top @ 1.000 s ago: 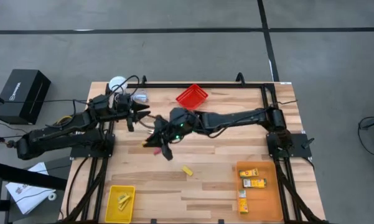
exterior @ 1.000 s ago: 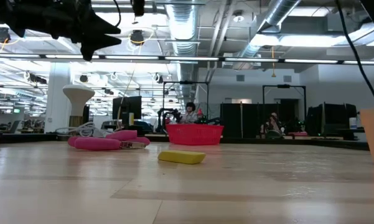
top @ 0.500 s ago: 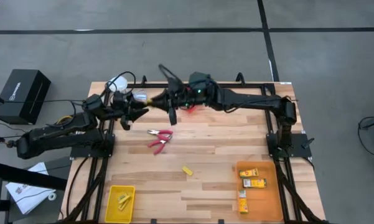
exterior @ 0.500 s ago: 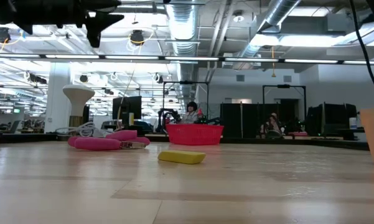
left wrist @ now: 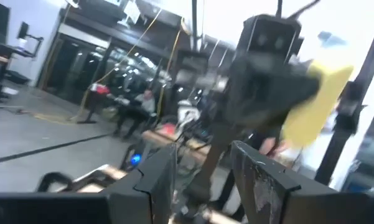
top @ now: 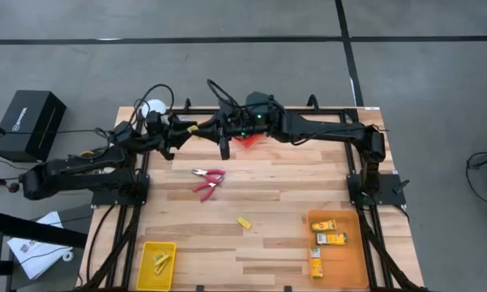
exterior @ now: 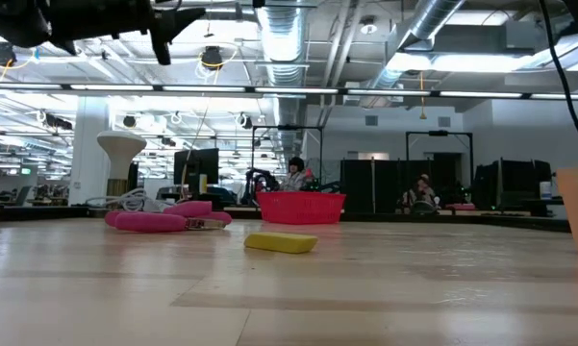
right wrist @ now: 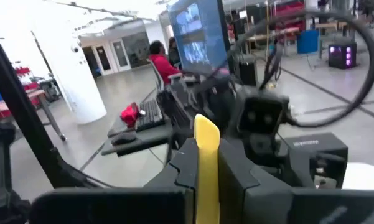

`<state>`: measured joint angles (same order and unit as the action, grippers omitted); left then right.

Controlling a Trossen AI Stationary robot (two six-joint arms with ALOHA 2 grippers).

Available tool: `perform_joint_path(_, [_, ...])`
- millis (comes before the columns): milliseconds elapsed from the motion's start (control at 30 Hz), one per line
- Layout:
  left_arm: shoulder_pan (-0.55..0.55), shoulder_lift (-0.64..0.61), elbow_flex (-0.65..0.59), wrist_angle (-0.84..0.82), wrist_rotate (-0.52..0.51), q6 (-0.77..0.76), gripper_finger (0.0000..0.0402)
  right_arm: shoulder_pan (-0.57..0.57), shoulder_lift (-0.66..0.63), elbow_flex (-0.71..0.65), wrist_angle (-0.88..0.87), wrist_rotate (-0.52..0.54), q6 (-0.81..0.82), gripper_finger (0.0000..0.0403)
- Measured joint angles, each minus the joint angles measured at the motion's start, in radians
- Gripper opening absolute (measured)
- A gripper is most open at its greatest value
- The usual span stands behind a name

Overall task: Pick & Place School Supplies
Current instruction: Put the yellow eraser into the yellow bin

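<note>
A pale wooden table sits on a grey floor, with a big open workroom behind it. Up near the far edge the two arms meet in mid-air. The right gripper is clamped tight on a flat yellow piece – the right wrist view shows it upright between the fingers. The left gripper faces it, just beside, jaws parted and holding nothing. The red-handled pliers lie flat mid-table, well apart from both grippers. Another yellow piece lies alone nearer the front – the low view shows it flat on the wood. Yellow-orange boxes sit in the orange bin; tiny yellow pieces rest in the yellow bin.
</note>
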<state>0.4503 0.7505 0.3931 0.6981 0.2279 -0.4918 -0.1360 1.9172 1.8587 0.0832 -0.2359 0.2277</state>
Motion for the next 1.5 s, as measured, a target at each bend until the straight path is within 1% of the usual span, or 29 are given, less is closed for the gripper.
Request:
perform_joint_path(67, [0.0,0.025,0.0,0.05,0.003,-0.034,0.015,-0.002,0.003,-0.001,-0.008,0.001,-0.001,0.0021])
perform_joint_path(167, [0.0,0.049,0.0,0.079,0.008,-0.048,0.015,-0.015,0.002,-0.001,0.002,0.001,-0.012,0.0021])
perform_joint_path(467, [0.0,0.052,0.0,0.163,0.008,-0.092,0.015,-0.053,0.002,-0.001,-0.012,0.001,-0.027,0.0021])
perform_joint_path(700, [-0.001,0.062,0.0,0.164,0.034,-0.106,0.015,-0.064,0.002,-0.001,-0.019,-0.001,-0.029,0.0021])
perform_joint_path(967, [0.0,0.097,0.0,0.187,0.033,-0.12,0.015,-0.063,0.002,-0.001,-0.016,-0.002,-0.023,0.0021])
perform_joint_path(1500, [0.0,0.104,0.001,0.228,0.026,-0.135,0.015,-0.059,0.002,-0.001,0.012,-0.002,-0.018,0.0021])
